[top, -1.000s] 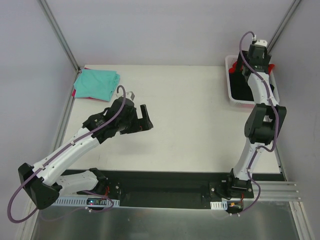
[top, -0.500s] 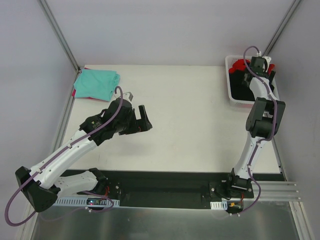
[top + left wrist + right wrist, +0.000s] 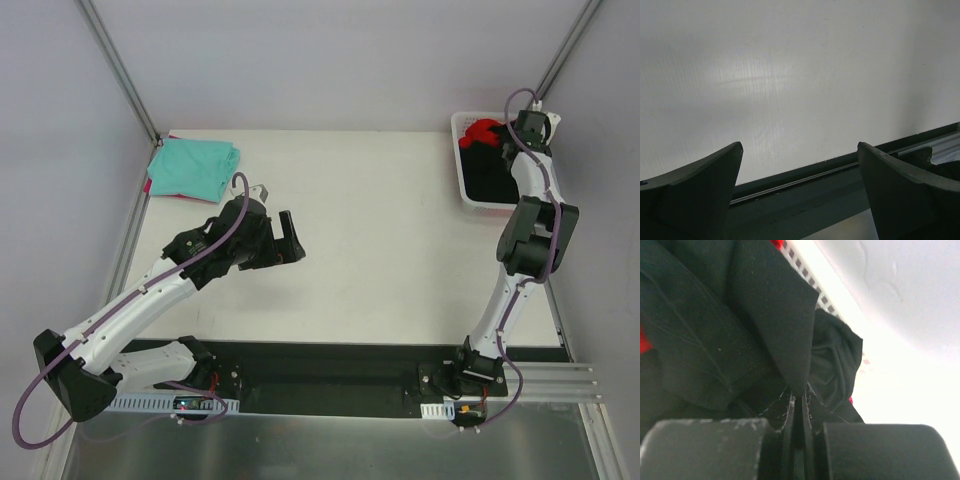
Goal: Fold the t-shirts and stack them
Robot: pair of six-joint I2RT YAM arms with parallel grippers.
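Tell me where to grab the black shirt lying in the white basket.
Pinch a raised fold of the black shirt, coming down from above. It lies crumpled in a heap, and the walls of the basket block any approach from the sides. The right gripper is shut on just such a fold edge.

The folded t-shirt (image 3: 193, 168) lies on your table (image 3: 400, 250) at eleven o'clock. The basket (image 3: 457, 160) sits at one o'clock, with a heap of t-shirts (image 3: 488, 176) inside. Your left gripper (image 3: 290, 238) hangs left of centre. Your right gripper (image 3: 799, 402) is inside the basket, with a fold of the heap between its fingers.
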